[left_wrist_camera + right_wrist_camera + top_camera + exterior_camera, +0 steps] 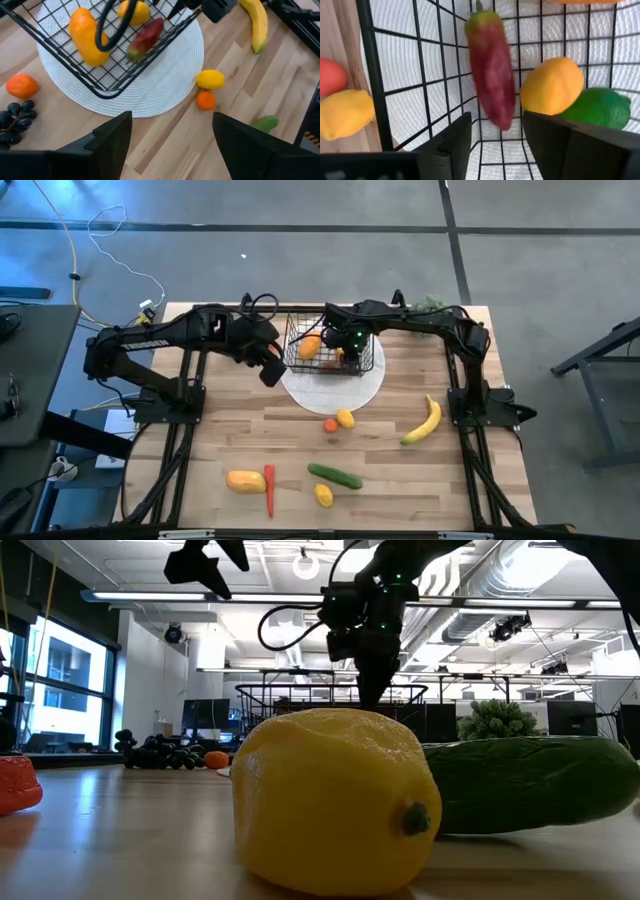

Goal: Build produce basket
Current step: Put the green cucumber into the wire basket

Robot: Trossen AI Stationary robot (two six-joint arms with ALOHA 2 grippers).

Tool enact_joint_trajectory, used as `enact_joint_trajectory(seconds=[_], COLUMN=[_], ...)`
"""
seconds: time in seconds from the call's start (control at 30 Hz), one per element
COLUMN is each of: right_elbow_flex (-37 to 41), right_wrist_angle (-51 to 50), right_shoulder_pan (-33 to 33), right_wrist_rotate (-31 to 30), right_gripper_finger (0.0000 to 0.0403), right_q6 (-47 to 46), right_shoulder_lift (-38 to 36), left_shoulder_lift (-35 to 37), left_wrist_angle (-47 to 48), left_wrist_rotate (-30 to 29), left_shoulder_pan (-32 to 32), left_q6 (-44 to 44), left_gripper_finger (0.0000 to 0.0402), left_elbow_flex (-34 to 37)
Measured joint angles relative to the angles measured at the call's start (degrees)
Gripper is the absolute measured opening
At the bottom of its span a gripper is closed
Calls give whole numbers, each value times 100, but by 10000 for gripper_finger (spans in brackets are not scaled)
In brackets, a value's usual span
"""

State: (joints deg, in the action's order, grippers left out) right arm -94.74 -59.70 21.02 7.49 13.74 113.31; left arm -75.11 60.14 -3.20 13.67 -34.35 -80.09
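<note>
Near edge: a lemon [323, 495] and a cucumber [335, 476] lie just beside each other; left of them a mango [244, 480] with a red chilli [269, 490] against it.
Mid table: a second lemon [345, 418] touches a small orange fruit [330, 425]; a banana [424, 421] lies to the right.
Disc: a white disc [365, 390] sits under the basket.
Basket: the basket [372, 358] stands far centre on the disc; inside are an orange mango-like fruit [86, 37], a chilli [492, 75], a yellow fruit [551, 85] and a green fruit [600, 107].
Right gripper: the right gripper [496, 132] hangs over the basket, fingers parted, chilli loose between and beyond them, ungripped.
Left gripper: the left gripper [170, 131] hovers just left of the basket, fingers spread, empty.
Far left: grapes [12, 117] and an orange fruit [21, 86] lie beside the disc.
Far right: a green plant clump [430, 304] at the table's far edge.
Writing: none readable.
</note>
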Motion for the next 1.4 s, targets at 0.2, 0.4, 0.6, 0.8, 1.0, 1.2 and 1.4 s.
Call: enact_joint_trajectory(seconds=[0.2,0.4,0.6,0.8,1.0,1.2,1.4], right_elbow_flex=[0,0,0,-2,-2,-2,-2], right_wrist_angle=[-225,-205,-33,-122,-181,-333,-520], right_shoulder_pan=[1,1,6,-81,-420,-806,-1145], right_wrist_rotate=[0,-38,-367,-450,-449,-1099,-1482], right_gripper_finger=[171,171,171,171,171,171,171], right_q6=[-297,-732,-1542,-2517,-3412,-4623,-5415], right_shoulder_lift=[-5,-221,-715,-1199,-1604,-2005,-2506], left_shoulder_lift=[0,0,0,0,-76,-202,-240], left_wrist_angle=[0,0,17,-33,-44,-545,-1870], left_wrist_rotate=[-4,-107,-290,-463,-869,-946,-949], left_shoulder_pan=[-128,-515,-1058,-1702,-2233,-2536,-2680], left_q6=[0,-40,-1343,-1800,-1164,-213,693], left_gripper_finger=[266,266,266,266,266,266,266], left_elbow_flex=[0,0,0,61,317,673,1212])
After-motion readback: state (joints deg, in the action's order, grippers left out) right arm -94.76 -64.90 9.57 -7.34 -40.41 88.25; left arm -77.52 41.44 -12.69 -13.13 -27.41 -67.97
